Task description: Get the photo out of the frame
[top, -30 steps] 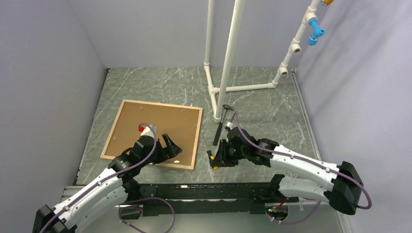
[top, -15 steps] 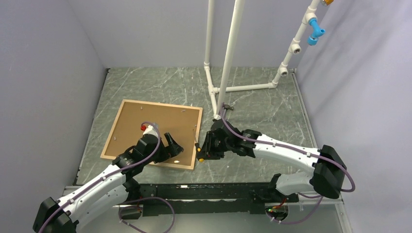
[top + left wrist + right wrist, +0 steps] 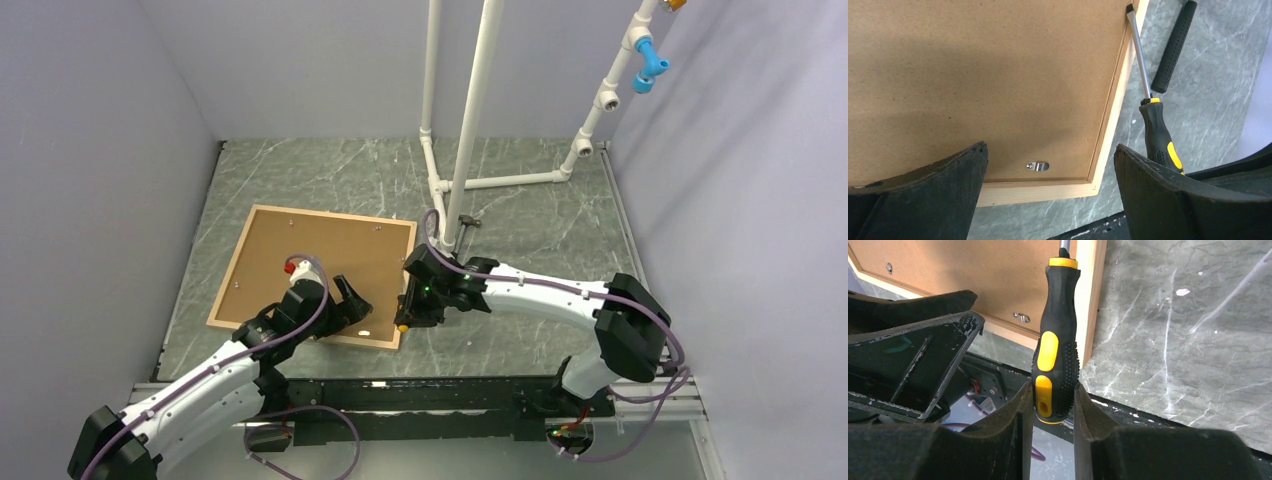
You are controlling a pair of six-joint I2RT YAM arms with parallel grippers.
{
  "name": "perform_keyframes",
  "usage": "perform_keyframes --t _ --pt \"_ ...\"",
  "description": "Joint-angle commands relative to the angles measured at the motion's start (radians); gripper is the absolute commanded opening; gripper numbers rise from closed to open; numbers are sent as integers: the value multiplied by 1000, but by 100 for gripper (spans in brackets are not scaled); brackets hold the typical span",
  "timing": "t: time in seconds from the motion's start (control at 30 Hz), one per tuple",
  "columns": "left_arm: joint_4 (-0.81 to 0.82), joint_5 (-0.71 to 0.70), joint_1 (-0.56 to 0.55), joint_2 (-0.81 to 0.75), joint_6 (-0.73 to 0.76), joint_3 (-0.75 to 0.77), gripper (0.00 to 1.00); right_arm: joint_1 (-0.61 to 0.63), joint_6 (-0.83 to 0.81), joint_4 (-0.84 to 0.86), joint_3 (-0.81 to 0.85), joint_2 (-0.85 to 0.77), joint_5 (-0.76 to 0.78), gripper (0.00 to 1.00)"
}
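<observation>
Step in hand: I am judging this to be the release of the backing, an early stage, since the board is not yet off.
Left gripper (image 3: 1049,150): I am hovering it with its jaws spread wide and holding nothing, above the near right corner of the frame (image 3: 1038,191).
Right gripper (image 3: 1052,387): I am clamping the screwdriver (image 3: 1057,325) by the butt of its black-and-yellow handle, with the shaft pointing away from me.
Screwdriver tip: it is resting at the inner edge of the frame's right rail, where wood is meeting board. I cannot tell whether it is catching under anything.
Frame position: it is lying face down on the table (image 3: 540,230), to the left of centre.
Metal tab (image 3: 1038,165): it is sitting just inside the near rail, on the backing board (image 3: 988,75). More small fasteners are showing along the other edges.
Photo: it is not showing anywhere. I am judging it to be lying under the board, inside the frame.
Next move: I am expecting to need a shallow, controlled lever or tab turn, with the left gripper steadying the frame against sliding.
Risk: the tip may be gouging the wood or skating off the rail.
Hammer (image 3: 1173,47): it is lying on the table just beyond the right rail, beside the shaft, and crowding the right arm's sweep.
Pipe stand (image 3: 470,120): it is standing at the far side, its foot near the hammer's head and limiting reach there.
</observation>
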Motion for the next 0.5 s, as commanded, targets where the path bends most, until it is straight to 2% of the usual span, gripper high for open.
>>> perform_keyframes --t 0.0,0.3,0.47 --pt "-25 -62 4 6 -11 21 99 12 45 -46 59 31 44 0" --pt "-53 -82 4 0 -23 -7 99 -1 11 -16 69 77 102 0" --pt "-69 -91 5 -9 -26 -21 99 -88 -76 110 16 103 23 0"
